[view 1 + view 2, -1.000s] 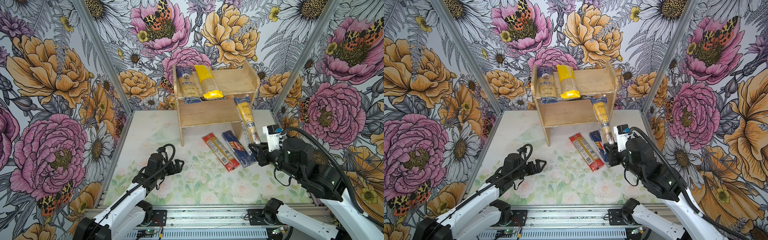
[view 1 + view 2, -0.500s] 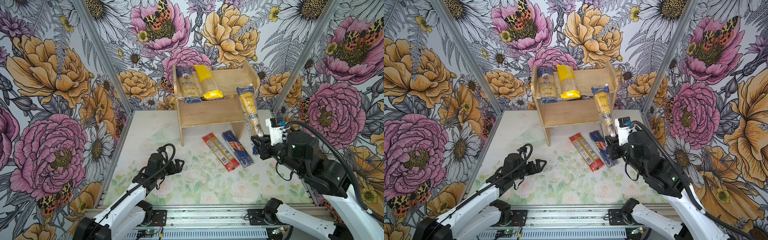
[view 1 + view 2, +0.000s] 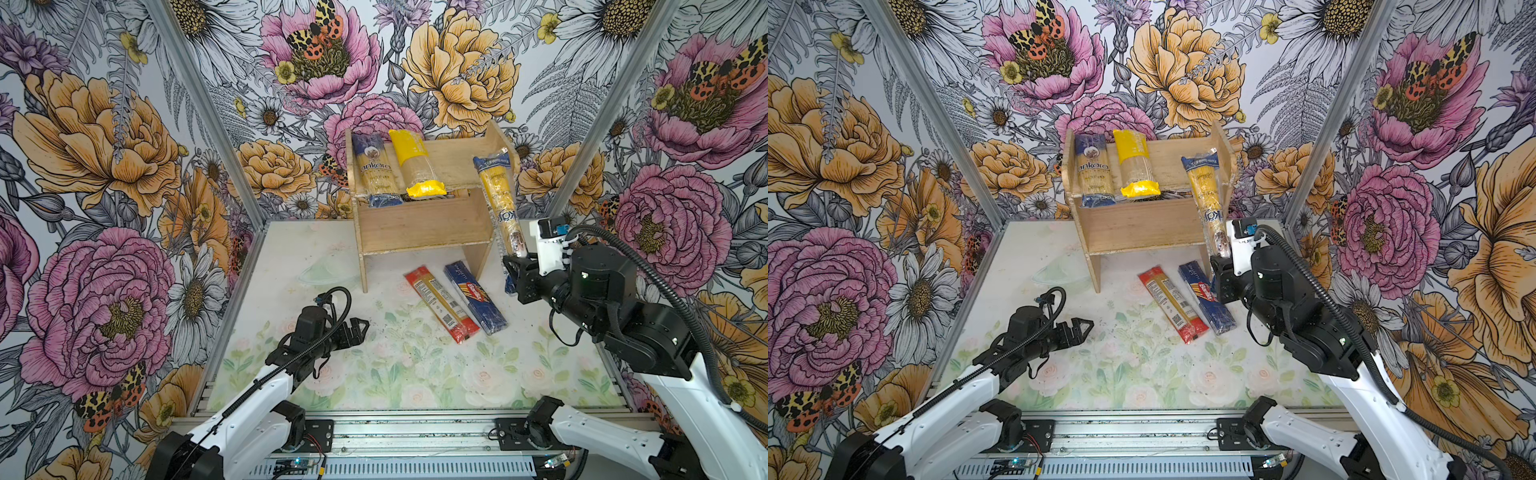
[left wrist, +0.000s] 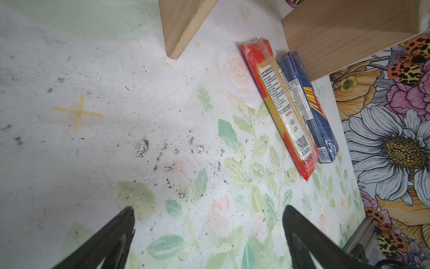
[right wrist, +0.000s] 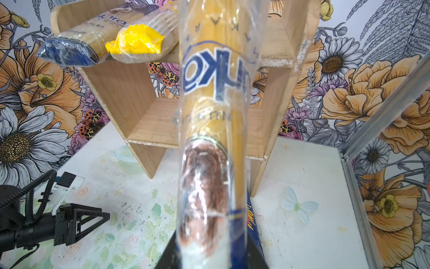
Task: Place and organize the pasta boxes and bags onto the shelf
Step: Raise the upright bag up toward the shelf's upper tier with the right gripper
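Clock set on the top views, twelve at the back wall. I start with the table (image 3: 395, 365), floral print, scuffed grey in the left wrist view. The shelf (image 3: 424, 228) stands at twelve o'clock, hard against the back, two wooden tiers between upright side panels.

Now the right gripper (image 3: 512, 268), out at two o'clock, just off the shelf's right leg. Its jaws are clamped on the near end of the slimmer blue-ended bag (image 3: 498, 195), and that bag is up off the table, tilted, its far blue end aimed between eleven and twelve over the right part of the upper tier. Whether that far end touches the wood, I cannot tell. The right wrist view has the bag (image 5: 209, 130) running straight up the middle of the frame, with the shelf behind it.

Over to the left gripper (image 3: 359, 328), low at nine o'clock, well apart from everything. Jaws spread wide, nothing between them, and its fingers (image 4: 116, 235) show only bare table in the gap.

On the upper tier, left half, the ankara bag (image 3: 376, 170) and the yellow-ended bag (image 3: 415, 166) lie side by side, near ends poking past the front edge.

On the table, just off centre toward two, the Barilla pack (image 3: 476, 297) and the red-ended pack (image 3: 440, 303) lie flat and touching, both running eleven to five, Barilla on the three o'clock side
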`<state>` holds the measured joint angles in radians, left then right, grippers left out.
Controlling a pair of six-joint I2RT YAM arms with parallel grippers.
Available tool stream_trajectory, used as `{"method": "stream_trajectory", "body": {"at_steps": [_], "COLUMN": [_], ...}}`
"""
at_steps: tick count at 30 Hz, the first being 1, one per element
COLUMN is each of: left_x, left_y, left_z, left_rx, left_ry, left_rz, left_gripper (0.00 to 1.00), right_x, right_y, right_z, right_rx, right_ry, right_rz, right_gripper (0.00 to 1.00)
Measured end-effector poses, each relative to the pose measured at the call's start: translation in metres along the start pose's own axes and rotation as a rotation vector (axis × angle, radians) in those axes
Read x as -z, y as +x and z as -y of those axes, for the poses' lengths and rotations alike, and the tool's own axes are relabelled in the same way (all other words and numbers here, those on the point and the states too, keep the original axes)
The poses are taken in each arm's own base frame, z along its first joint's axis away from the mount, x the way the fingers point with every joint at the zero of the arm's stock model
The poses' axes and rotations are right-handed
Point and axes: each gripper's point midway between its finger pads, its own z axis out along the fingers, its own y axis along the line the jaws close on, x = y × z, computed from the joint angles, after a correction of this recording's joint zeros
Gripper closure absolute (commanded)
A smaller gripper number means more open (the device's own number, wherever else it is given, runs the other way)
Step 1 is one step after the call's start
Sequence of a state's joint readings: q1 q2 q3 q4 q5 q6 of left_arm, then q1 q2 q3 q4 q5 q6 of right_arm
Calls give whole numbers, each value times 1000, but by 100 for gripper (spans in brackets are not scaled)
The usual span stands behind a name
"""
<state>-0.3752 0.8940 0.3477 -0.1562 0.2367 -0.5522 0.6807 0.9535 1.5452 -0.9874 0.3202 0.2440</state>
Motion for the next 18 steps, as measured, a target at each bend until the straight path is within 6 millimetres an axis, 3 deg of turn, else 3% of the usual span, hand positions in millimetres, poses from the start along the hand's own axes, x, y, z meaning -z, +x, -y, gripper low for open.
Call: {"method": "stream_trajectory", "body": {"at_steps": [18], "left_x": [0], "left_y": [-1], "left_z": [1], "left_rx": [-2], "left_ry": [4], "left_rz": [3], "left_gripper": [1], "right_x": [-26], "right_y": [-34], "right_z": [1], "right_rx": [71], "right_ry": [83], "right_rz": [7], "right_gripper": [100]}}
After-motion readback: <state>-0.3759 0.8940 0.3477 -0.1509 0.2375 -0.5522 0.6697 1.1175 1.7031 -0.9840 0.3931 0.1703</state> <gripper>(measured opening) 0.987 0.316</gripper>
